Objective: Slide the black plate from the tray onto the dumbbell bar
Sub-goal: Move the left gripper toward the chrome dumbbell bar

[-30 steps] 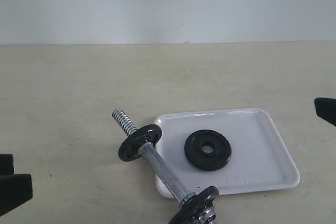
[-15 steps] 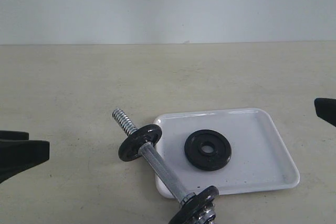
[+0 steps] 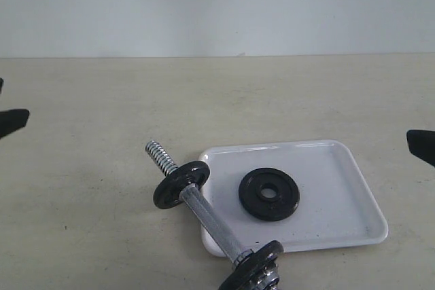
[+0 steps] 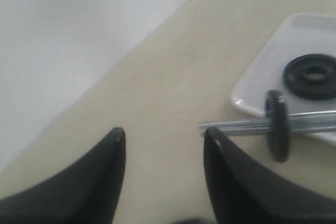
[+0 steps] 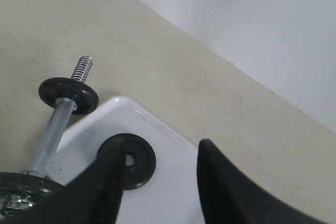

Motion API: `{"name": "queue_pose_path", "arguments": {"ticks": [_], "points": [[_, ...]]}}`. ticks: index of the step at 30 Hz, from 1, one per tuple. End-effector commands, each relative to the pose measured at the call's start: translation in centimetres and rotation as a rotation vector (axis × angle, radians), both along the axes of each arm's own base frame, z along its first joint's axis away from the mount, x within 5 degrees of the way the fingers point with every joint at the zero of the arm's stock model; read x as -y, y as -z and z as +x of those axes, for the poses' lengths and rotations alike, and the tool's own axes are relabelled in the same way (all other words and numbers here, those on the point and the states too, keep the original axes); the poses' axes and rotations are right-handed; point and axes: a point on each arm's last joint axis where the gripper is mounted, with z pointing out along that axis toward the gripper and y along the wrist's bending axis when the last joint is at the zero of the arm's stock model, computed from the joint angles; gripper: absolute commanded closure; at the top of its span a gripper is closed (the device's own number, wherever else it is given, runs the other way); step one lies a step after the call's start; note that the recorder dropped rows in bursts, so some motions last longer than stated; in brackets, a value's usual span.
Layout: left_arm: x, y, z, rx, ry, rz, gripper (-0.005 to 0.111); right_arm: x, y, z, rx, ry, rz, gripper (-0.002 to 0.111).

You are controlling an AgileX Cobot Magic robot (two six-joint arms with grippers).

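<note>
- Left gripper point(image 4: 164, 136) hangs over the table point(image 3: 95, 140), its two black fingers point(image 4: 100, 182) parted with nothing between them. In the exterior view only its dark tip shows at the left edge, well apart from the tray point(image 3: 340, 198).
- Right gripper point(image 5: 160, 148) also stands with its jaws apart and empty, hovering above the tray. In the exterior view its tip juts in at the right edge.
- Nearest the camera, the dumbbell bar point(image 3: 207, 219) carries a near disc point(image 3: 257, 263), black and partly cut off by the lower edge of the exterior view.
- From there the chrome bar runs slantwise, crossing over the near left corner of the white tray.
- Flat inside the tray, left of its middle, lies the black plate point(image 3: 253, 195), its central hole facing up, near the bar but not touching it.
- Farther along the bar, a far disc point(image 3: 178, 185) stands on edge just beside the tray's left rim.
- Beyond that disc the bare threaded end point(image 3: 161, 154) points away across the beige table.
- A pale wall point(image 3: 217, 5) closes the scene behind.
</note>
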Motion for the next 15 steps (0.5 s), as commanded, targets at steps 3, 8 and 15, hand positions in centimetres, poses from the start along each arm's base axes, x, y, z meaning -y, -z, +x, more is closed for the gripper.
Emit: {"name": "queue_pose_path", "arguments": {"ticks": [3,8,15], "points": [[-2.6,-2.9,1.7,0.105,-0.390,-0.209,0.067,0.0,-0.1,0.0,0.003,-0.001,-0.003,0.069],[-4.9,-3.7,1.9,-0.040,-0.804,-0.958,0.067,0.0,-0.1,0.0,0.003,-0.001,-0.003,0.069],[-4.5,-3.8,1.9,-0.098,-0.786,-1.105,0.067,0.0,-0.1,0.0,0.002,-0.002,-0.001,0.069]]}}
